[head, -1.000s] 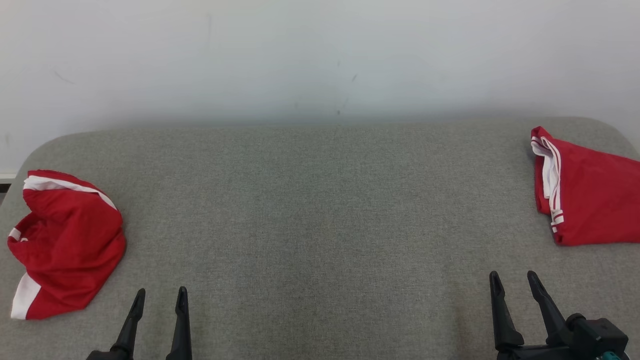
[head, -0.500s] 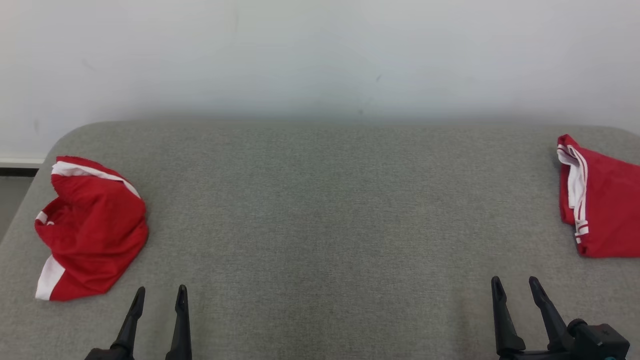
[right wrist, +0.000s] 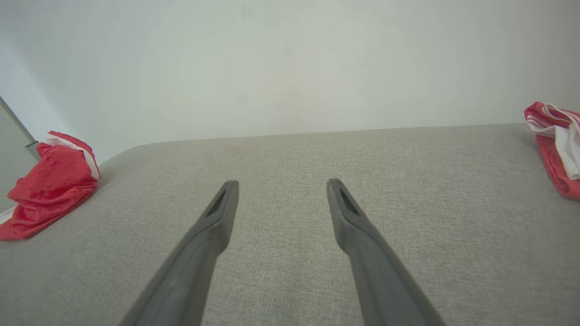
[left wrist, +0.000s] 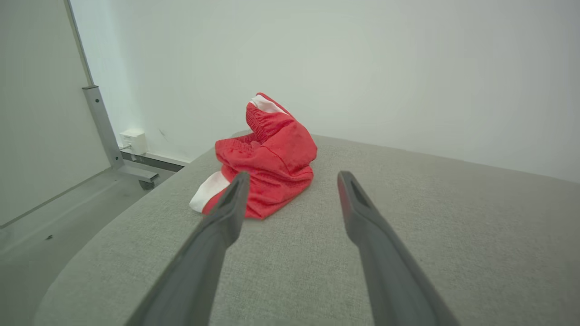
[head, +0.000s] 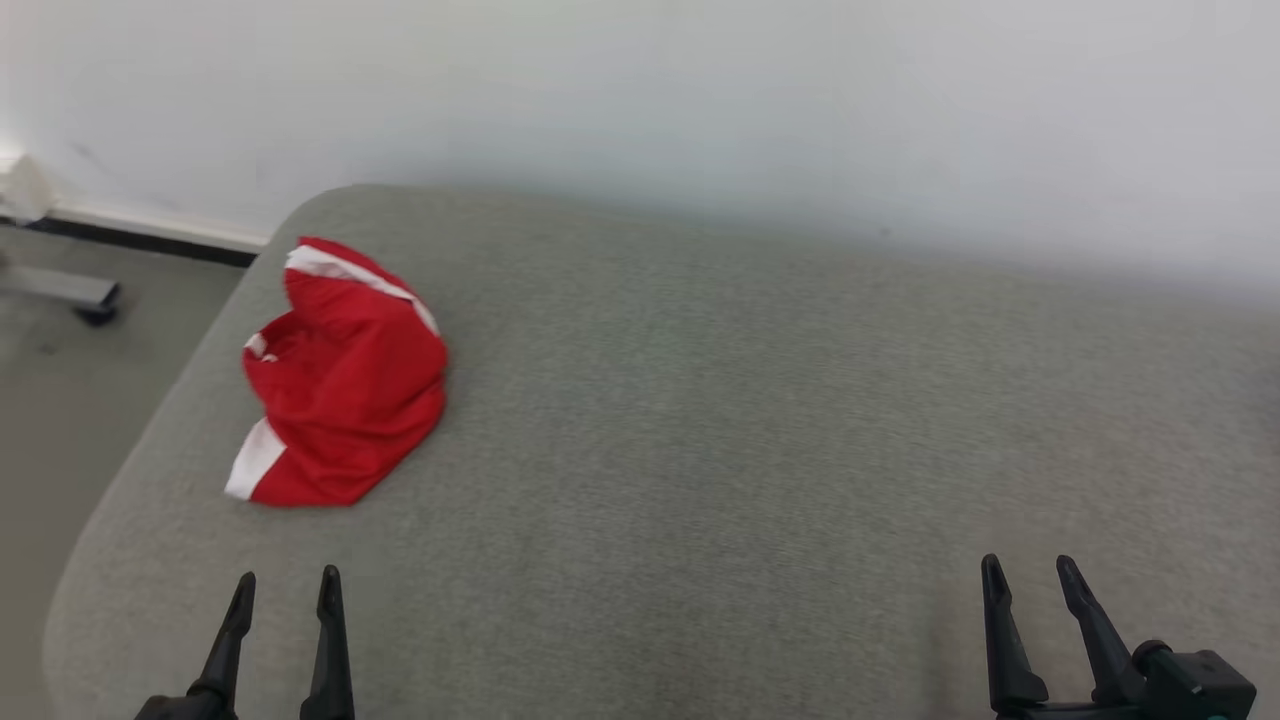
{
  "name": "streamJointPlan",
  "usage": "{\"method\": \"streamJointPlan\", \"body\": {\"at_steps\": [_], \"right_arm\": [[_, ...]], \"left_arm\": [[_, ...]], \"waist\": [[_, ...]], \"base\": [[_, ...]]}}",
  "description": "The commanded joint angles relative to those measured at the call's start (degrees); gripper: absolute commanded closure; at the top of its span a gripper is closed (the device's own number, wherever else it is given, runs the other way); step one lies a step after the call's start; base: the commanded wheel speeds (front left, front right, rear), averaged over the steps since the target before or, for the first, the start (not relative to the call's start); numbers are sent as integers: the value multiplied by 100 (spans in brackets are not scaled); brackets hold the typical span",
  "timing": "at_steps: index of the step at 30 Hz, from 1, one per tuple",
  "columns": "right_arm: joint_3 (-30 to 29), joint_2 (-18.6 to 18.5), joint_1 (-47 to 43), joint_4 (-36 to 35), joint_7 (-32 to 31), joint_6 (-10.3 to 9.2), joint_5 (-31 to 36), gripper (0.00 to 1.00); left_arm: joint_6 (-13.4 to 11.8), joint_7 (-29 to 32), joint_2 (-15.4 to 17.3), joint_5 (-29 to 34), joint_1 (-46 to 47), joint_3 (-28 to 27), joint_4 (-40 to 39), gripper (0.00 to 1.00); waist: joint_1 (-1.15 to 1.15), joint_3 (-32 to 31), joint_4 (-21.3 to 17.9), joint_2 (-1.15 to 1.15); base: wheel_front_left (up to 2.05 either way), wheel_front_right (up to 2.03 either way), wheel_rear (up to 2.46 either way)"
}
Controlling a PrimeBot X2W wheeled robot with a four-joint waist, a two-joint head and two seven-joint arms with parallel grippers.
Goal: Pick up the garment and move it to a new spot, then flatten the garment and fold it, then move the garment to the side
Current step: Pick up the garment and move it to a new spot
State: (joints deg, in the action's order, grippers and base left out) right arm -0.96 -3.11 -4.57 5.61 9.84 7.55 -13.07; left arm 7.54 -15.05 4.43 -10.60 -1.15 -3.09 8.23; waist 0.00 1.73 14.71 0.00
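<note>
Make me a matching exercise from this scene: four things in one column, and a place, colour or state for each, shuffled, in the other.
Column one
1. crumpled red shorts
2. folded red garment
3. left gripper
4. padded table

Column two
a. grey
b. open, holding nothing
c. heaped near the table's left end
d. at the right edge of the right wrist view

Pairs: 1-c, 2-d, 3-b, 4-a.

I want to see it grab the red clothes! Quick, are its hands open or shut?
Left gripper: open, holding nothing, short of the crumpled red garment.
Right gripper: open, holding nothing.
</note>
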Motion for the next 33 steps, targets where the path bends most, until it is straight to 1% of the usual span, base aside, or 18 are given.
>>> {"method": "streamJointPlan", "body": {"at_steps": [1,9,18,25,30,33], "right_arm": [[5,4,45,11,-2,-15,26,0],[34,12,87,43,9,-15,55,0],[39,16,131,54,-14,-15,84,0],[84,19,164,18,-65,-15,116,0],[76,-13,212,-12,-66,-15,128,0],[88,-72,257,-53,-105,-15,142,0]], "left_arm": [[-13,-17,4,-15,11,-36,5,0],[-12,-17,-16,-4,-43,-184,-26,0],[-12,-17,-57,4,-106,-298,-84,0],[-12,-17,-102,-4,-109,-376,-95,0],[-15,-17,-117,-60,72,-485,-61,0],[-14,-17,-60,-99,273,-567,-10,0]], "waist": [[0,63,515,0],[0,97,1077,0],[0,119,1330,0],[0,149,1292,0],[0,180,1115,0],[0,248,918,0]], "base": [[0,0,0],[0,0,0],[0,0,0],[0,0,0],[0,0,0],[0,0,0]]}}
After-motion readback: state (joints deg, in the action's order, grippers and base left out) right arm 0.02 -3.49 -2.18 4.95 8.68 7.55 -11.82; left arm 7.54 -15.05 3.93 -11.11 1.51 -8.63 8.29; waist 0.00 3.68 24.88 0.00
